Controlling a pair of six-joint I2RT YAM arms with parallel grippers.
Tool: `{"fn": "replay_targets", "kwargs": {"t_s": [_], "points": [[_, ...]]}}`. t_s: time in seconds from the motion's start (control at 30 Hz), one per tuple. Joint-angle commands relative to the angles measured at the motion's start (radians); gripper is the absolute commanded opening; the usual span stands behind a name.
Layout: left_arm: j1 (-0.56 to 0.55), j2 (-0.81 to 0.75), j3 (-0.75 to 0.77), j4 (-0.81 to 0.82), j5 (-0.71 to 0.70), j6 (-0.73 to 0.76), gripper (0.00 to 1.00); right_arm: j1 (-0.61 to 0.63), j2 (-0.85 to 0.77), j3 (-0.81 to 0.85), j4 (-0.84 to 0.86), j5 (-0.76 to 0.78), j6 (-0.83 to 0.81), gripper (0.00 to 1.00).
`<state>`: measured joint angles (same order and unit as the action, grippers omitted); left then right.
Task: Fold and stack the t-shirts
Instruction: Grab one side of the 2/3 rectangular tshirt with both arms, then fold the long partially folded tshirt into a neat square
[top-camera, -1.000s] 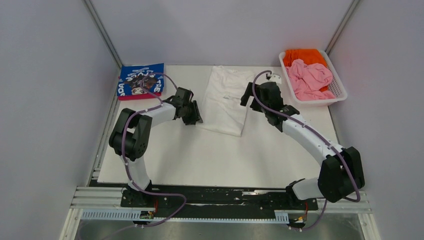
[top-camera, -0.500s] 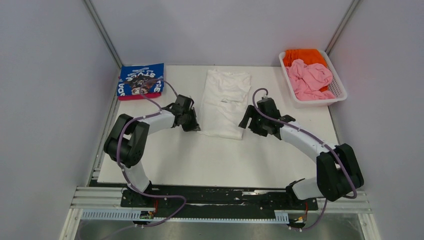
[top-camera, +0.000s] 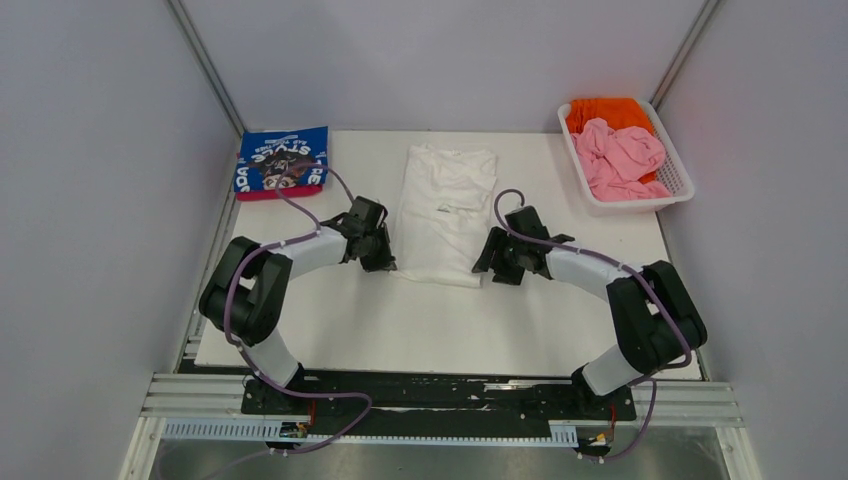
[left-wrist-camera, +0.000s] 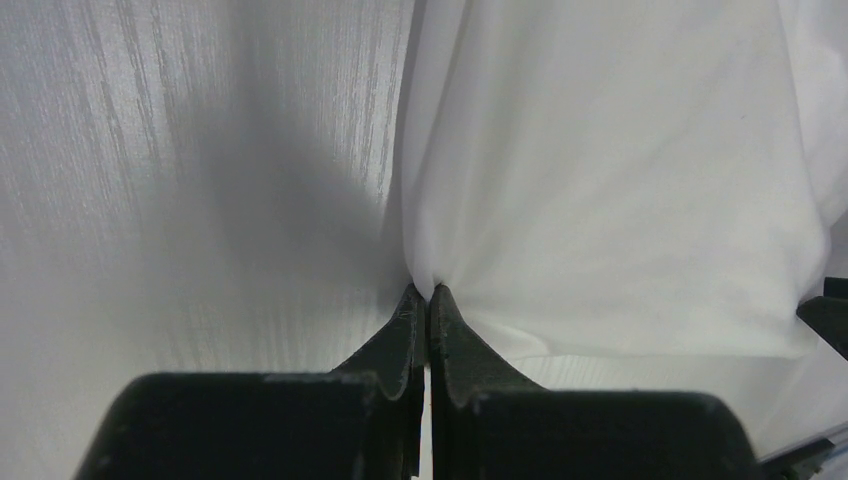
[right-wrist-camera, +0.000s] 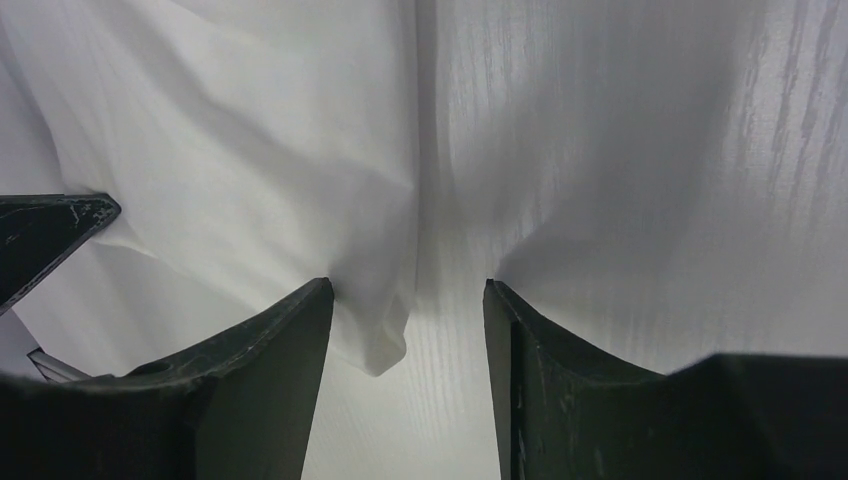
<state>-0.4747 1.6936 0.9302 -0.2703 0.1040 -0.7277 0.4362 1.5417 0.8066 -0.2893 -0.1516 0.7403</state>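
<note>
A white t-shirt, folded into a long strip, lies in the middle of the table. My left gripper is at its near left corner. In the left wrist view this gripper is shut on a pinch of the white cloth. My right gripper is at the near right corner. Its jaws stand open, with the shirt's corner between them and lying on the table. A folded blue t-shirt with white lettering sits at the far left on a pink one.
A white basket at the far right holds a crumpled pink t-shirt and an orange one. Grey walls close in the table on the left, right and back. The other arm's fingertip shows at the left of the right wrist view.
The right gripper has come down the shirt's side to its near corner. The left one has shut on the cloth. The right one's jaws have narrowed but stay apart.
</note>
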Motion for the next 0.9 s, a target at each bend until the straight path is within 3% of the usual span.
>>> {"fn": "replay_targets", "kwargs": {"t_s": [0.0,0.23,0.4,0.7,0.87], "points": [[-0.006,-0.015,-0.048,-0.075,-0.019,-0.001,0.0,0.009,0.017,-0.031,0.06,-0.055,0.029,0.55],[-0.016,-0.038,-0.092,-0.063,-0.025,-0.04,0.0,0.05,0.003,-0.108,0.061,-0.114,0.048,0.43],[-0.03,-0.082,-0.128,-0.078,-0.009,-0.058,0.0,0.056,-0.028,-0.144,0.058,-0.12,0.056,0.01],[-0.178,-0.434,-0.188,-0.348,-0.005,-0.094,0.0,0.067,-0.381,-0.183,-0.224,-0.283,-0.02,0.0],[-0.197,-0.621,-0.175,-0.425,0.051,-0.157,0.0,0.062,-0.468,-0.136,-0.289,-0.422,-0.018,0.0]]}}
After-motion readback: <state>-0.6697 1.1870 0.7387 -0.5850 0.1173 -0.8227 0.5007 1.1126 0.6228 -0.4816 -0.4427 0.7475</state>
